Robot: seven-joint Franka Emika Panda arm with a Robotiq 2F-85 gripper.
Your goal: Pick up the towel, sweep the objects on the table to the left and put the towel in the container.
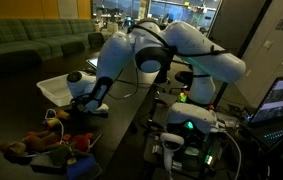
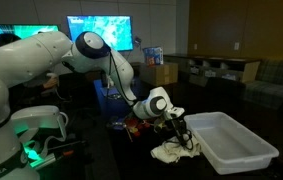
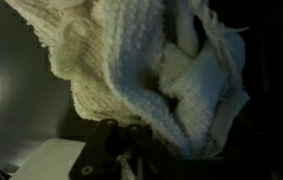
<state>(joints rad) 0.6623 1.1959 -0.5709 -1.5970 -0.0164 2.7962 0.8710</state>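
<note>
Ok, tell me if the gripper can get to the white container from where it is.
Probably yes: the gripper, shut on the towel, is right beside the container. Nothing stands between them, and its top is open.

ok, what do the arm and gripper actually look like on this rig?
Arm: glossy white rounded shells, dark rings at the joints. A thin dark cable seems to run along its outside. The wrist is a rounded white housing, followed by a compact black gripper. The base glows green. The marking "EMIKA" is readable low on the arm.
</note>
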